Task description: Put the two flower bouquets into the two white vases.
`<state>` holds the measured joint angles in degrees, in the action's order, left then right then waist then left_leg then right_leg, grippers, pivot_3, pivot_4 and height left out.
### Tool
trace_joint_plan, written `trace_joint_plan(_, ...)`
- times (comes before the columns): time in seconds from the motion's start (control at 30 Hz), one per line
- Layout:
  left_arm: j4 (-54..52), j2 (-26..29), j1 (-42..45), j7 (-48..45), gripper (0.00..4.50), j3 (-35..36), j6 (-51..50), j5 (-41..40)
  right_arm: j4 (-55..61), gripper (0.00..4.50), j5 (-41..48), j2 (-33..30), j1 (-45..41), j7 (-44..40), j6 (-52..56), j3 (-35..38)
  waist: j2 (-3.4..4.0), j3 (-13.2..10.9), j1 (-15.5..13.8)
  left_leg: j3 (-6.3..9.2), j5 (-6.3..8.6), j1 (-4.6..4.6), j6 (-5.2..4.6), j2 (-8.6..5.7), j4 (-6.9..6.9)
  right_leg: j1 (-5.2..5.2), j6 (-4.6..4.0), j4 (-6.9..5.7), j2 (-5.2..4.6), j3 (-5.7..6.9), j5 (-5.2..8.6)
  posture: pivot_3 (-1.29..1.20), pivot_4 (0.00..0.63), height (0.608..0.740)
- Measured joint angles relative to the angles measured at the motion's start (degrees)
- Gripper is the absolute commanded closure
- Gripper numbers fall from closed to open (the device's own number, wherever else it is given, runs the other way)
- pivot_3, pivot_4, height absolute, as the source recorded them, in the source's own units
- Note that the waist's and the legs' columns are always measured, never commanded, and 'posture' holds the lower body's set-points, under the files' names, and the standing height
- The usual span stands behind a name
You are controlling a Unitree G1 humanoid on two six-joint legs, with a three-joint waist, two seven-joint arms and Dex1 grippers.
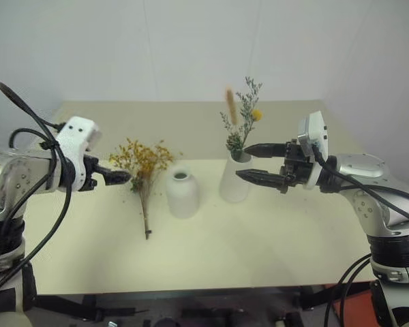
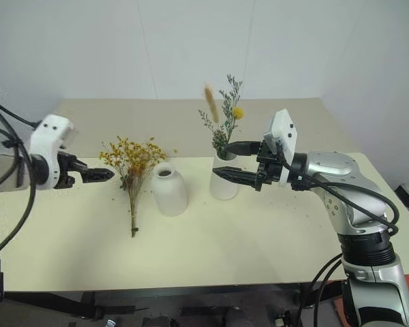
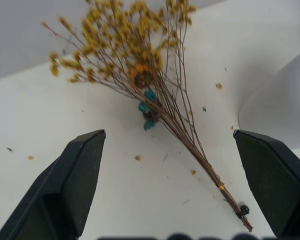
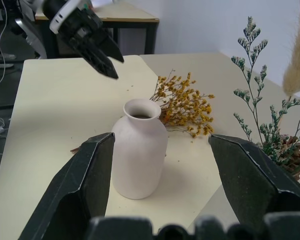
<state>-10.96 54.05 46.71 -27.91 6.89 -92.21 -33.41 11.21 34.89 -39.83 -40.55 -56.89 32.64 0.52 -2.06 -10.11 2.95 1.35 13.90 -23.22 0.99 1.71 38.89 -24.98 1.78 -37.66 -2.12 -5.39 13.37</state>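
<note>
bushy bouquet (image 2: 132, 170) | flat on table (image 2: 259, 238) | blossoms far, stems near

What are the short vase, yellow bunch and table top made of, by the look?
Short vase: likely unglazed ceramic, matte white with no glare.
Yellow bunch: dried plant, with thin brown stems, tiny blossoms and shed crumbs nearby.
Table top: smooth cream sheet, perhaps laminate; can't tell.

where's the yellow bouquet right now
The yellow bouquet lies flat on the table, left of the short vase, just beyond the open left end effector.
</note>
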Motion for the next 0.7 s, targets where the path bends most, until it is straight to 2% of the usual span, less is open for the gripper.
trace_joint_plan(0.23,6.77,-7.34,0.27,8.3,0.0,-2.31,0.0,-4.92,1.37,0.91,0.08,-1.85,-1.52,-0.37,0.44,0.22,-0.01,0.01,-0.51,0.01,0.0,-0.01,0.0,-0.01,0.02,0.0,-0.01,-0.03,-0.02,0.01,-0.01,0.0,0.15,0.74)
trace_joint_plan(0.7,14.63,-14.96,2.2,17.6,0.0,-5.85,0.0,-6.65,5.91,0.91,0.41,-2.11,-0.45,1.88,3.15,1.0,-0.01,0.01,-0.53,0.02,0.0,-0.03,0.0,-0.08,0.01,-0.02,-0.02,-0.04,-0.1,0.01,-0.01,0.0,0.15,0.74)
